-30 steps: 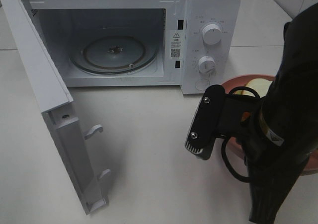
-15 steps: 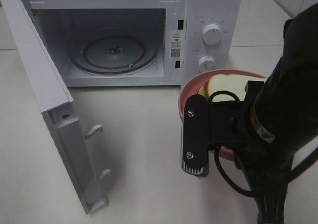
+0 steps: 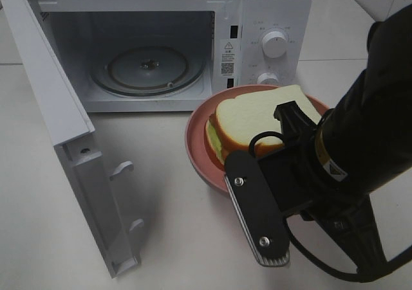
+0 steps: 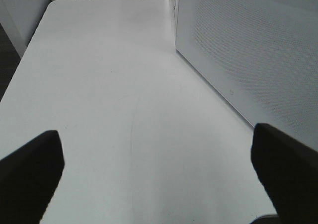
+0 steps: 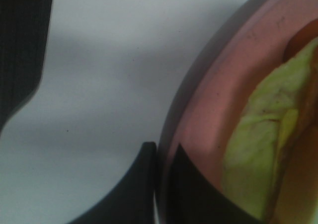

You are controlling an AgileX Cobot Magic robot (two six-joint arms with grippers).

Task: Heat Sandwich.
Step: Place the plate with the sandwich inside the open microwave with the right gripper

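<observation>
— Sandwich (image 3: 257, 119) and pink plate (image 3: 196, 142) are moving left toward the open microwave (image 3: 277, 20), with the right claw (image 5: 160, 157) pinching the plate's rim.
— That edge grip is looking thin. Tilting could be spilling the sandwich, or the plate clipping the door (image 3: 64, 135).
— Left claw (image 4: 159, 179) is hanging wide open over the bare white surface (image 3: 180, 232); little of the room is showing.

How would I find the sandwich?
Find the big white microwave with its door open. Just in front of its knobs is a round pink plate, and the sandwich lies on it: the only food, pale bread with green filling.
</observation>
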